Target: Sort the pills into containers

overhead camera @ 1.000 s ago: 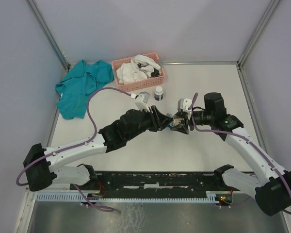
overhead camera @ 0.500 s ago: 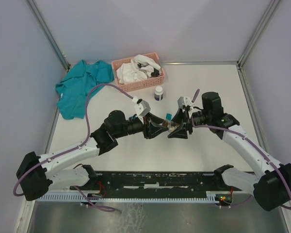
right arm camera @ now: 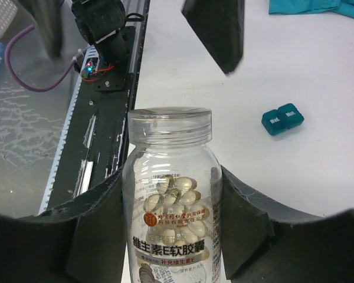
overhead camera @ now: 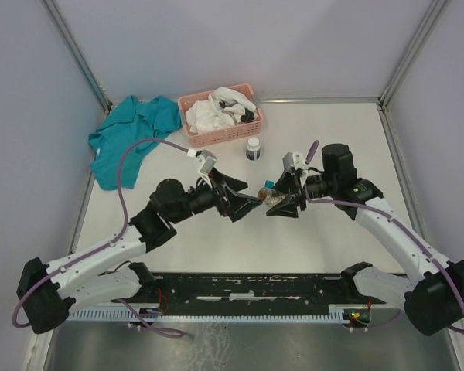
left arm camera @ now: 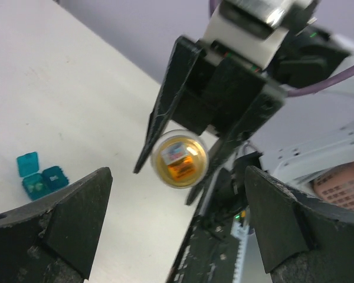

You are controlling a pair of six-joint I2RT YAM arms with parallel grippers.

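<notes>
Pill bottle in right gripper, left gripper just left of it. Containers on bench just behind; small bottle farther back, basket behind that, cloth back-left.

The bottle is clear glossy plastic, the containers shiny teal plastic, the table matt white.

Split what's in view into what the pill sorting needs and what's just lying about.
For the job:
- clear pill bottle
- teal containers, three together on the table

Lying about:
- pink basket holding white cloth
- teal cloth
- small white bottle, contents unseen
</notes>
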